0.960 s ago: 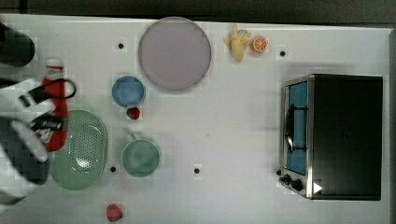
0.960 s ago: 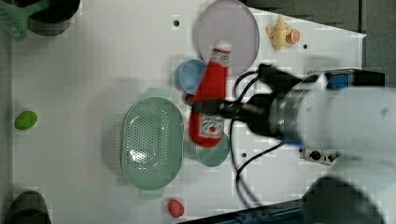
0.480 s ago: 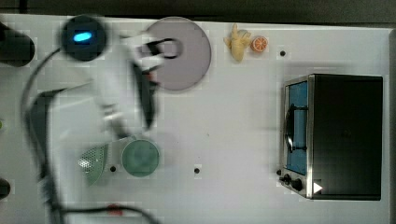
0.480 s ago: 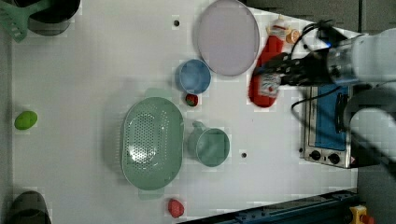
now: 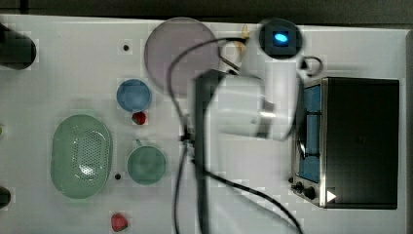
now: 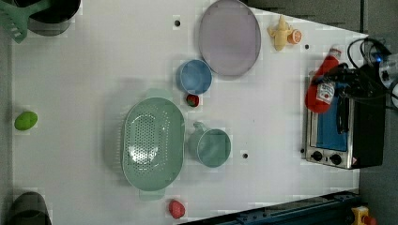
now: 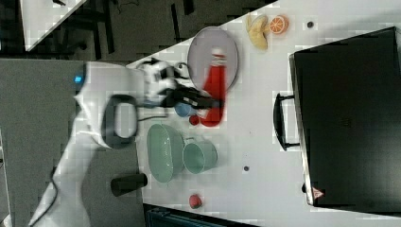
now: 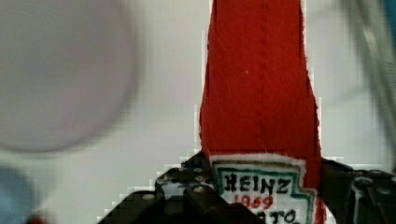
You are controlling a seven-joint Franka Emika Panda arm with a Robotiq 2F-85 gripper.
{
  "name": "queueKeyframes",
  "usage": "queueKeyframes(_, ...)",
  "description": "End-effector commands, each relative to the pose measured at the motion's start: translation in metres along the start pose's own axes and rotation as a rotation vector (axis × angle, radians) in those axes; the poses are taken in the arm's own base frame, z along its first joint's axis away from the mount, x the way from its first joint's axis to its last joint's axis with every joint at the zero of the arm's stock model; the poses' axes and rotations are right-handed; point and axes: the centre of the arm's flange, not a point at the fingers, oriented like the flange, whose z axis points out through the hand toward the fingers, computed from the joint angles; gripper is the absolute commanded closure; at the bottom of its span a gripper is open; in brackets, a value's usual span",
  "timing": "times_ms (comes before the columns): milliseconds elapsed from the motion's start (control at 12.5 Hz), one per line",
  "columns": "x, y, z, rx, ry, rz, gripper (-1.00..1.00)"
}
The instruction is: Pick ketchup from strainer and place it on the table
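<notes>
with the ketchup (image 6: 323, 84) already out of the strainer (image 6: 152, 140) and carried in the air, the work stands at the carry, between pick and set-down. the gripper (image 8: 261, 196) has its dark jaws clamped on the bottle's lower body at the white label, one on each side, as the wrist view shows plainly. the strainer itself sits empty on the table (image 6: 94, 70), beside the teal mug (image 6: 213, 147).

in the left view the bottle hangs well apart from the strainer, over toward the toaster oven (image 6: 345, 131), with its fat end at the oven's near edge; whether it is over bare tabletop or over the oven i can't settle. in the right view the ketchup (image 7: 215, 90) appears across the rim of the lilac plate (image 7: 201, 54).

its long axis lies roughly level rather than upright. in the left view the cap end points up and a little toward the left view's right, the base toward the oven's front; in the right view the cap points up the picture over the plate.

what comes next, to my eye, is to carry on further over the toaster oven, lower the bottle until it rests, then open the jaws. being soft-looking and long, it will likely lie down on its side.
</notes>
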Motion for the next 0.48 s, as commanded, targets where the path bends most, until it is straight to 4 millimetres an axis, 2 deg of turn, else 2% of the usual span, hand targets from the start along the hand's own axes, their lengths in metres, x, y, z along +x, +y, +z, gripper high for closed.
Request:
queueKeyframes(80,-0.025,-0.016,0.028,-0.007,-0.007,-0.134,-0.21)
queueKeyframes(240,-0.037,-0.013,0.062,-0.003,-0.004,-0.138,-0.21)
queueKeyframes(480,-0.06,-0.021,0.107,0.009,0.005,-0.146,-0.21)
